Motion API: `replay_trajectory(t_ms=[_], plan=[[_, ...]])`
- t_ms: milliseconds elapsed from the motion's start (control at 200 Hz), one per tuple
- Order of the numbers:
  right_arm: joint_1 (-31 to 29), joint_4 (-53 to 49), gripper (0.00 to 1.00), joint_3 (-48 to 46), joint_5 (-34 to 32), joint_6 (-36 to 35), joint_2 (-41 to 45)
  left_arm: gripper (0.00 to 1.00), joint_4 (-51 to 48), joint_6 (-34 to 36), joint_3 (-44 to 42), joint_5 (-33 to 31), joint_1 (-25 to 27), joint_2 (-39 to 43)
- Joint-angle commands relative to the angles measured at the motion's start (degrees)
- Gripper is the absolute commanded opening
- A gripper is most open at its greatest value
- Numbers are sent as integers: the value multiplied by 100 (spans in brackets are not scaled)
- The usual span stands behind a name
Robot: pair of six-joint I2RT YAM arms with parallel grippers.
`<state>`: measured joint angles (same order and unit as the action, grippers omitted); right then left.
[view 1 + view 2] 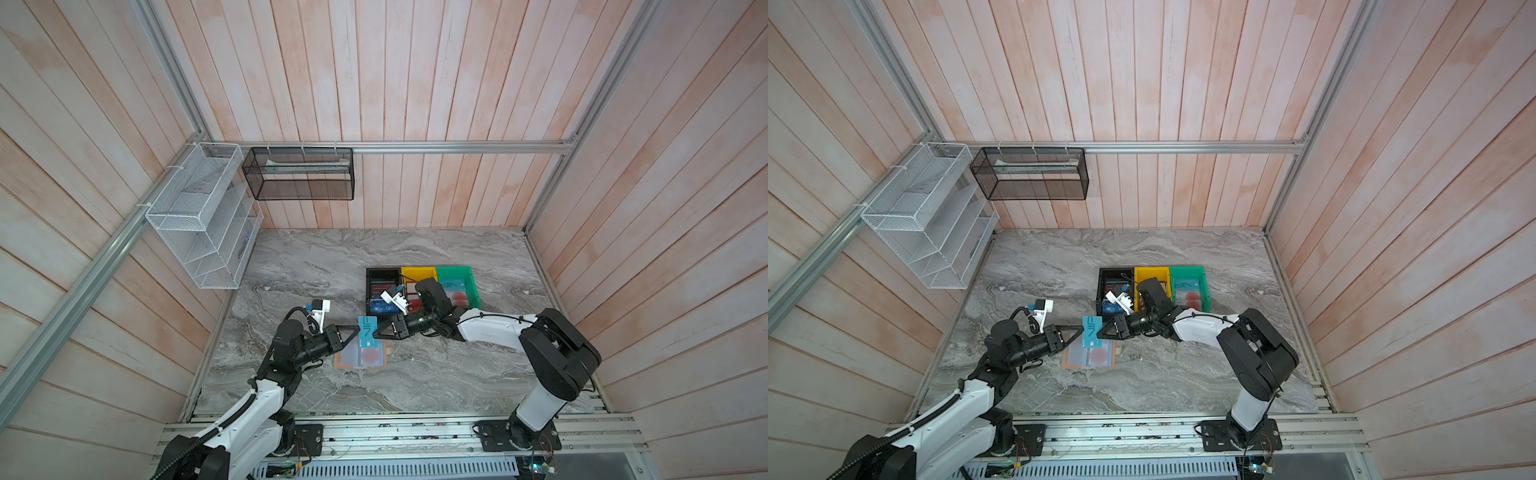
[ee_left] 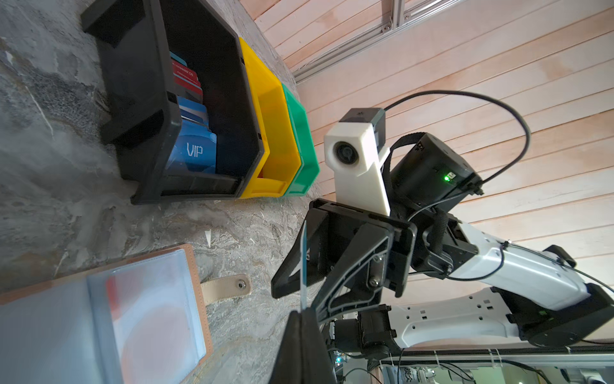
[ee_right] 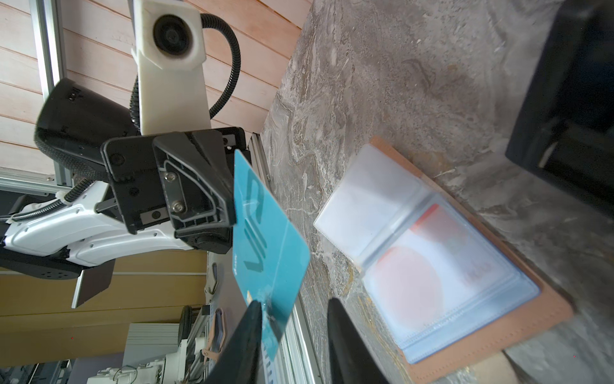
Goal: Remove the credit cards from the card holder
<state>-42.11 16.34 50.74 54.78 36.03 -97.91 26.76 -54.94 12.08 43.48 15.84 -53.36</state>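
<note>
Card of teal plastic marked VIP (image 1: 368, 332), lower mid-frame, is clamped in my left tool (image 1: 357, 330); right tool (image 1: 377, 332) straddles it, jaws apart.

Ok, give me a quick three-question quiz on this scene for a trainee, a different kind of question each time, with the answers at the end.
1. True or false: the teal VIP card is tucked inside the card holder.
2. Which claw is clamped on that card? A) left B) right C) neither
3. What card can be seen inside the open holder?

Key
1. False: it is held in the air, clear of the open holder.
2. A: the left claw pinches one edge, and the right claw has its jaws open about the opposite edge.
3. A pale card with a red circle.
</note>
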Motion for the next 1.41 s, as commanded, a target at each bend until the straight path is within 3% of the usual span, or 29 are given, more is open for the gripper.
replay_trajectory(t_ms=[0,720,885,1090,1270,1400], plan=[[-52,210,32,164,133,50,-114,0,242,0,-66,-15,42,-64],[-52,528,15,79,147,280,57,0,-70,98,-147,-169,60,-185],[-52,592,0,68,147,346,73,0,-262,171,-70,-191,60,-157],[22,1299,0,-291,95,912,279,5,-573,264,38,-288,60,-52],[140,1535,0,-702,-295,1330,801,5,-732,290,83,-384,34,-40],[393,1440,0,-1144,-972,1767,1566,4,-797,368,93,-457,24,-109]])
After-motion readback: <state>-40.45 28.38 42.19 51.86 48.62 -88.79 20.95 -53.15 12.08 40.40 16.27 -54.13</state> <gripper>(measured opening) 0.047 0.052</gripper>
